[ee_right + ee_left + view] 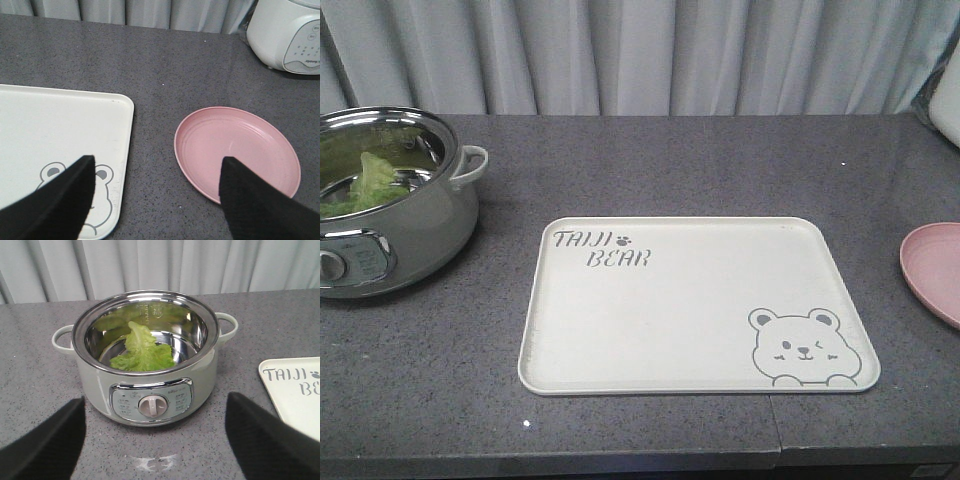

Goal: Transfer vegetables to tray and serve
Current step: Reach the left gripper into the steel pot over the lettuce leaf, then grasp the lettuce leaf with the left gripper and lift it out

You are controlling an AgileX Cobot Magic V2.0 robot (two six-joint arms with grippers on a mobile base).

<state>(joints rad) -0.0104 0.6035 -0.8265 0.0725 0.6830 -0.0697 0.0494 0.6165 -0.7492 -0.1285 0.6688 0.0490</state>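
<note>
The vegetables (141,351), crinkly light-green lettuce leaves, lie inside a steel-lined electric pot (150,400); in the front view they show as vegetables (370,180) in the pot (410,240) at the table's left. The cream tray (650,310) with bear drawing lies bare at centre, its corner showing as tray (295,390) and tray (55,120) in the wrist views. My left gripper (155,412) is open, hovering in front of the pot. My right gripper (156,172) is open above the gap between tray and pink plate. Neither holds anything.
A round pink plate (237,150) sits right of the tray, seen as plate (935,270) at the front view's right edge. A white appliance (287,32) stands at the back right. Grey curtains hang behind the dark speckled counter (700,160).
</note>
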